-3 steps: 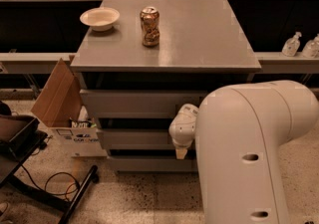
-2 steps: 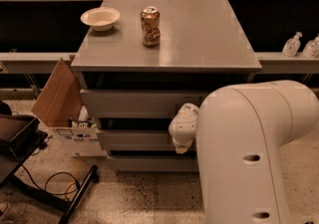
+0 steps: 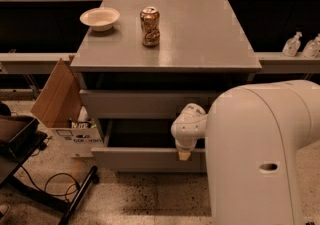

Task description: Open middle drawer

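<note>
Middle drawer (image 3: 140, 160) has slid further out from under the desk (image 3: 200, 34) vs 1 s ago, and the dark gap behind its front is wider. End effector (image 3: 184, 153) sits at the drawer front's top edge, below the desk; whether it's open or closed can't be told. Task prob. nearly done.

the plain grey, flat-fronted middle drawer (image 3: 140, 160) has slid out toward the camera. its front panel, stretching left from the white robot gripper (image 3: 184, 155), now sits lower in the view and looks wider than a second ago. the dark opening (image 3: 140, 133) above it, up and left of the gripper, has grown taller. the gripper has come back a little with the panel and sits at its top edge, a little right of the middle.
</note>
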Controlling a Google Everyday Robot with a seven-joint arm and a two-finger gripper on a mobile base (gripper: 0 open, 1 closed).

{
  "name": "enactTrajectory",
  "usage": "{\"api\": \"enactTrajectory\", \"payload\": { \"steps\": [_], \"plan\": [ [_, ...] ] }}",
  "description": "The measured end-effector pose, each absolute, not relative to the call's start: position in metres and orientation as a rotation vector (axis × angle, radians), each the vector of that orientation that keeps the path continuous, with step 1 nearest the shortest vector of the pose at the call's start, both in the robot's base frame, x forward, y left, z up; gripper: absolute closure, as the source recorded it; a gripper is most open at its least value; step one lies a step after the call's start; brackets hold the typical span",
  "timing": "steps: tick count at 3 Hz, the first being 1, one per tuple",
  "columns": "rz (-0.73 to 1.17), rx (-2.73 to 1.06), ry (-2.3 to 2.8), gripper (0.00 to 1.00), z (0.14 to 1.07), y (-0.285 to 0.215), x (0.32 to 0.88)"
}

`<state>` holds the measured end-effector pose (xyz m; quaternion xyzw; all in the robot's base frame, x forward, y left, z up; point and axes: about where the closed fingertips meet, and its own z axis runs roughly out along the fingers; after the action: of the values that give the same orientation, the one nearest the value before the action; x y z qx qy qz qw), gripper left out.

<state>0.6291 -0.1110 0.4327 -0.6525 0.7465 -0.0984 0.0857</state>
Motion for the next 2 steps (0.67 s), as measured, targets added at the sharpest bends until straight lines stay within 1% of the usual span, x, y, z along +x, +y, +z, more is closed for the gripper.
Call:
{"api": "enactTrajectory", "payload": {
  "steps": [1, 2],
  "plan": [
    [-0.293, -1.945, 2.225, 1.00, 0.433, -0.111, 0.629],
    [-0.305, -1.942, 2.277, 1.00, 0.451, -0.122, 0.602]
  ]
}}
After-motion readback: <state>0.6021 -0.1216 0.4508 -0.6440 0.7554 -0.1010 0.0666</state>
